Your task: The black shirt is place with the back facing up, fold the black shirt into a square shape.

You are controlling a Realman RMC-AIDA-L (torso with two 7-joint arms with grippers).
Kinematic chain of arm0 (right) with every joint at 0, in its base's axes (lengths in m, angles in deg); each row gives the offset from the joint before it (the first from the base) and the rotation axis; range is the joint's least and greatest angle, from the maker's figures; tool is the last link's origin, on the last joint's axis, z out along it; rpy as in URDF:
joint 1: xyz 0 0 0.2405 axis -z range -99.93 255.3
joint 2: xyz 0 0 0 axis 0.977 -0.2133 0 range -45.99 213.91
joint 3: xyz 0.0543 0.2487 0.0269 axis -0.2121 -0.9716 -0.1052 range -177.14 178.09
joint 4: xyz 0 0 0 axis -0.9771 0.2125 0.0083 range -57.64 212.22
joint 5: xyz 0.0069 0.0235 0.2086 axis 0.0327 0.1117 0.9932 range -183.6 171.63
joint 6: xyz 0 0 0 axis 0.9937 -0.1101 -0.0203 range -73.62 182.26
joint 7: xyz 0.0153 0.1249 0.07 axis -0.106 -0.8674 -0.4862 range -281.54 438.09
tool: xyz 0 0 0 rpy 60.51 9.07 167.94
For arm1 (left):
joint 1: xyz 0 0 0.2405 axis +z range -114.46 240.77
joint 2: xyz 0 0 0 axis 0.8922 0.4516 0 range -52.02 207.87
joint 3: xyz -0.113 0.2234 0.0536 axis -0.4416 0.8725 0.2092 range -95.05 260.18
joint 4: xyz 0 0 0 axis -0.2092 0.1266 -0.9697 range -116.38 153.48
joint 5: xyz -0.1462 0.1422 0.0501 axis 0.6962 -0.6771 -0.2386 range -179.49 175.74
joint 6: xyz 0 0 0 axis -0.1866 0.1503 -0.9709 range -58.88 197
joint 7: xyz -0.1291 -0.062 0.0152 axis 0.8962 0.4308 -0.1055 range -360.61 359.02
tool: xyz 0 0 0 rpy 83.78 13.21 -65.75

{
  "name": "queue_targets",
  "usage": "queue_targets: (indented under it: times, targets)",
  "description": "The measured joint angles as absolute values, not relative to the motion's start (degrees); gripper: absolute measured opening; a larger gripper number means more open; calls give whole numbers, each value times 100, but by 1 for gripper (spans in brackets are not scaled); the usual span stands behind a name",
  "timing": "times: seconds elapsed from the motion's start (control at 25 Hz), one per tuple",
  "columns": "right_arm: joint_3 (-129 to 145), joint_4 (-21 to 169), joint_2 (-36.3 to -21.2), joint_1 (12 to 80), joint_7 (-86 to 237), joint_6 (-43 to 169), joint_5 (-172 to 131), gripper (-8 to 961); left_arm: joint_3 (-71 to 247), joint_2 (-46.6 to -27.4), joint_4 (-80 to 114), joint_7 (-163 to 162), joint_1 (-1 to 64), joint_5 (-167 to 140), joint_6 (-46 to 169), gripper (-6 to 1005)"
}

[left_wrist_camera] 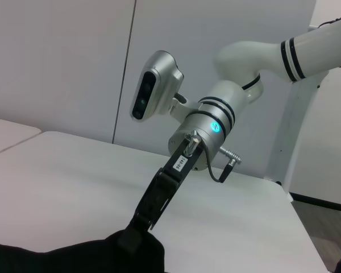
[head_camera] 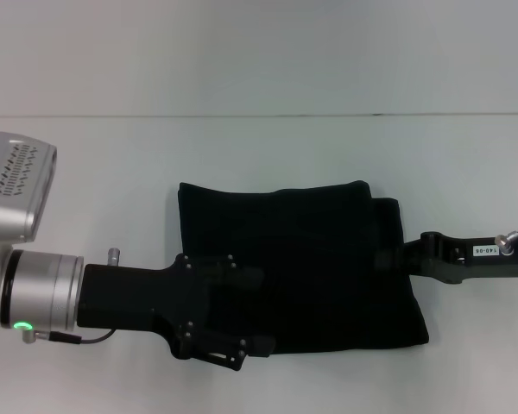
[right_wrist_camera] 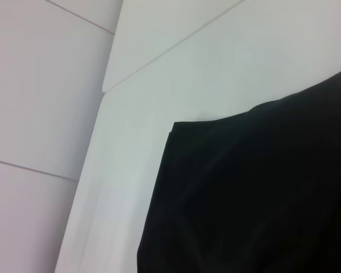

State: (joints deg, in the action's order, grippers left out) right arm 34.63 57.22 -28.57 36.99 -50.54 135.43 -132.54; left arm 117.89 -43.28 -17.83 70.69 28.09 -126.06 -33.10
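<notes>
Both grippers are at the black shirt [head_camera: 293, 263], one on each side of it. On the shirt's left side, the left gripper [head_camera: 233, 323] is held well above the near corner of the cloth, and its dark fingers blend into the black cloth, but they are open. On the shirt's right side, the right gripper [head_camera: 388, 259] reaches in from the side, and its tip goes into the shirt's edge; I cannot tell if it is pinching the cloth. In the left wrist view, that same right gripper [left_wrist_camera: 137, 227] slants down into a raised lump of the shirt [left_wrist_camera: 74, 259]. The shirt lies in the middle of the white table [head_camera: 95, 164], folded into a rough, wide block with more than one layer showing at its right edge. The right wrist view shows one shirt [right_wrist_camera: 256, 193] corner lying flat on the table [right_wrist_camera: 159, 102].
</notes>
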Motion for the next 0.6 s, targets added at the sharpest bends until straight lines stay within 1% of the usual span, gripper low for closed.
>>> queue_targets:
  times: [0.08,0.6]
  targets:
    - [3491,5736,-2862,3707,-5081,13459,-13282,31,11788,-4328,-1784,7070,2809,-12606,-3324,937]
    - [3546,5743,-2890,3840,-5351,12968,-13609,178,11807,-4367,-1766,7078,2796,-12606,-3303,936]
